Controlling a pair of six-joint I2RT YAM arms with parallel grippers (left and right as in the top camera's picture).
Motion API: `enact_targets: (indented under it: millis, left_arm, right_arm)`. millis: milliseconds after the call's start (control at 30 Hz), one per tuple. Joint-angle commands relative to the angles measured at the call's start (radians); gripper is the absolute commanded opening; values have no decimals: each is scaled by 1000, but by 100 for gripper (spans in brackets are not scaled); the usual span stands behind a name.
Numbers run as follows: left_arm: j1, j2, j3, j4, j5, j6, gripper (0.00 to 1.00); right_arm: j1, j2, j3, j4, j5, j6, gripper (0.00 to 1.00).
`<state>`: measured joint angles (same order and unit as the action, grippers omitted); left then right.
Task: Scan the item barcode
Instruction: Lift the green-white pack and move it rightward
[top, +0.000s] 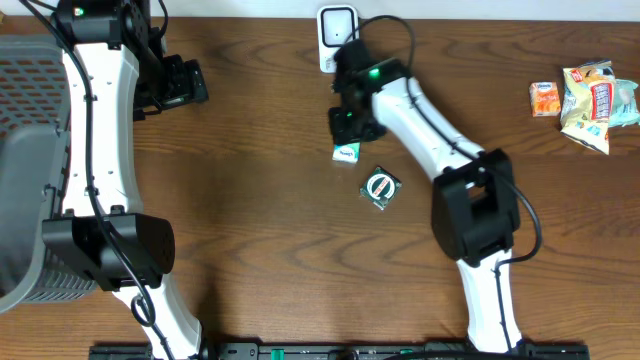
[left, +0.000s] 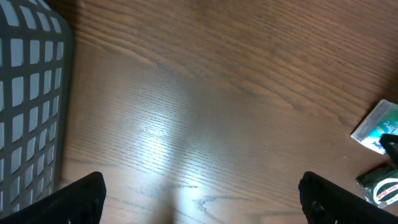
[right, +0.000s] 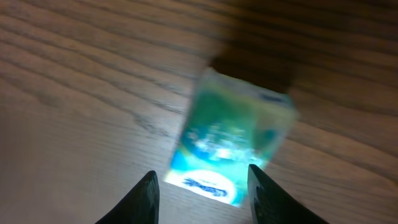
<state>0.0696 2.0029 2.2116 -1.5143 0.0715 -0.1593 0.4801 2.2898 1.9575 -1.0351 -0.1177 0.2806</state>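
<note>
The right tool (top: 350, 135) hangs over a green-and-white packet (top: 346, 152) lying mid-desk (top: 260, 220), near the white scanner (top: 337, 30). The left tool (top: 188, 85) sits far left by the basket (top: 20, 150). In the left wrist view, that tool gapes wide above bare wood. In the right wrist view, the fingers (right: 144, 202) straddle the blurred packet; whether they grip it cannot be told.

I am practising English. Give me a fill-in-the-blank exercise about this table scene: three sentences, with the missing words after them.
1. The left gripper is wide ____ above the table.
2. The grey basket stands on the robot's ____ side.
3. The right gripper straddles a packet that is white and ____.
Missing words: open, left, green.
</note>
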Motion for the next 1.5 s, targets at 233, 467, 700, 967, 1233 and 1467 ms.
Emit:
enact_targets:
  millis: [233,467,700,967,1233,1467]
  left_arm:
    - [4,6,4,-3,-9,6,98]
    - [4,6,4,-3,-9,6,98]
    - [4,6,4,-3,-9,6,98]
    - [4,6,4,-3,-9,6,98]
    - [4,6,4,-3,-9,6,98]
    - [4,6,4,-3,-9,6,98]
  right_arm:
    - [165,-7,-77,90,520,198,42]
    - [174,-6,-188,212,560,198,38]
    - [159,-9,-154,136,541,190,1]
    - [-62,-78,-30,72,-368,-95,1]
    - [-237,17,-155,80,-850,-237,1]
    - [-385,78,-212,92,-643,-189,11]
